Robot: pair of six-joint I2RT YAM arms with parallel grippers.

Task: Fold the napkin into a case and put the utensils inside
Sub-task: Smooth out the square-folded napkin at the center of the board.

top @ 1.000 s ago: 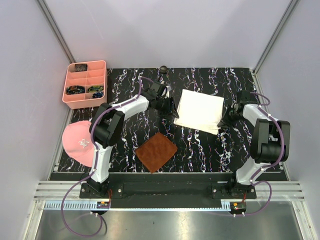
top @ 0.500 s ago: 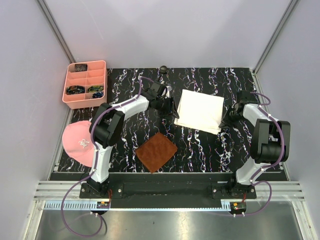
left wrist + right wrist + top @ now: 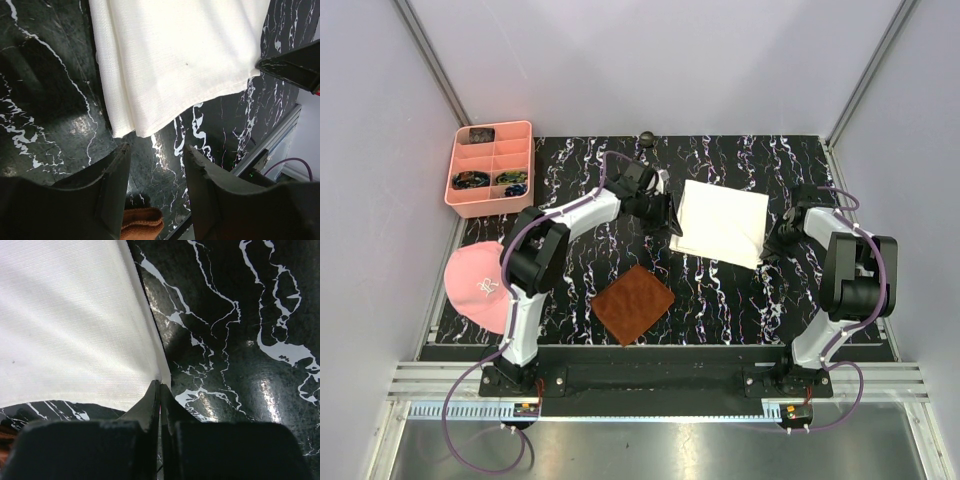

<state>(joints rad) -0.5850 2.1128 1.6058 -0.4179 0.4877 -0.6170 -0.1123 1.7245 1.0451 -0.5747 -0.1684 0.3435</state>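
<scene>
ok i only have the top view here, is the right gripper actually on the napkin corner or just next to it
Observer: On it. The right wrist view shows the right gripper shut, its tips pinching a corner of the napkin, with creases running to the pinch.
Operator: and the left one, got cloth yet
Observer: No. In the left wrist view the left gripper has its fingers apart, and the nearest napkin corner lies just ahead of the gap, not between them.
Operator: anything else near those fingers
Observer: Only the dark marble table, and an edge of the brown mat showing between the fingers at the bottom of that view.
</scene>
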